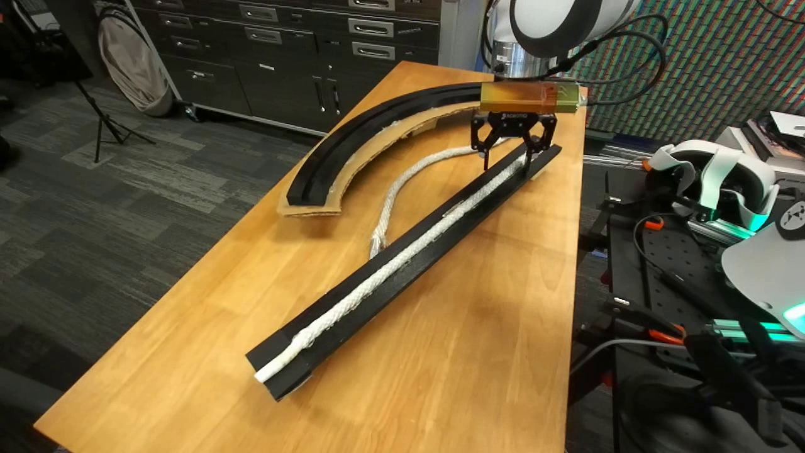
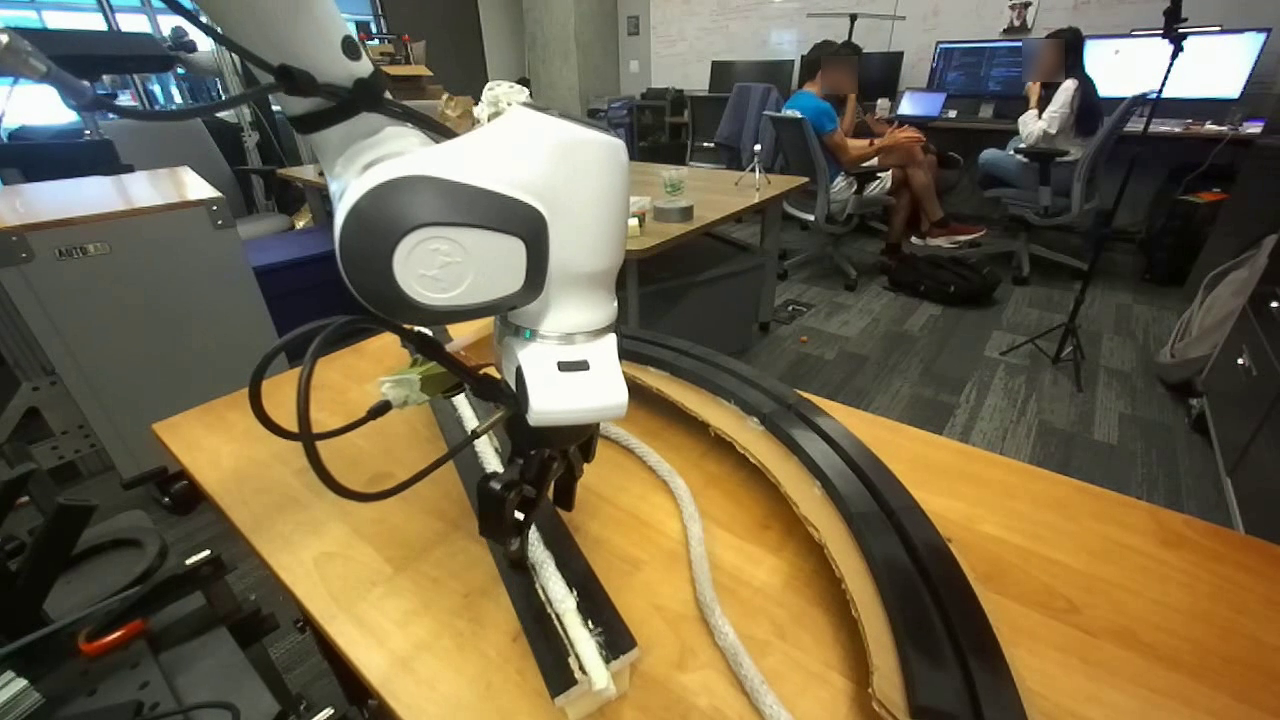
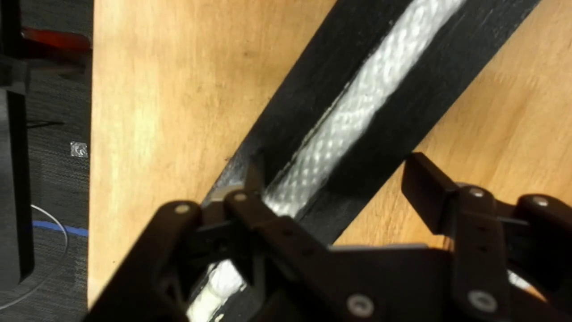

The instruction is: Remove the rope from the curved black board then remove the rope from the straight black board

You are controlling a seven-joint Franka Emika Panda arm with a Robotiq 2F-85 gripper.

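Tripod: black, standing on the grey floor, between 9 and 10 o'clock in an exterior view.

Drawer cabinet: dark, bright metal pulls, 11 o'clock.

Curved black board: arc-shaped, grooved along the top, pale brown sides. Lies on the light wood surface, sweeping from between 9 and 10 o'clock round to 1 o'clock, its far end out of sight.

Loose rope: white, braided, lying in a bend on the surface between the curved black board and the straight black board. Frayed end just off centre towards 8 o'clock, close by the straight black board; whether touching, cannot be told.

Straight black board: long, narrow, grooved, resting on the surface; aslant from between 7 and 8 o'clock up to 2 o'clock.

Seated rope: white, braided, in the groove of the straight black board in both exterior views, running along its length.

End effector: black, two-fingered, over the far part of the straight black board, 2 o'clock. Fingers set wide apart, astride the seated rope. In the wrist view one is above the board near its edge, the other just past the opposite edge. Contact with the board: cannot be told.

Robot arm: white and black, above the end effector, 1 o'clock.

Headset: white, between 2 and 3 o'clock.
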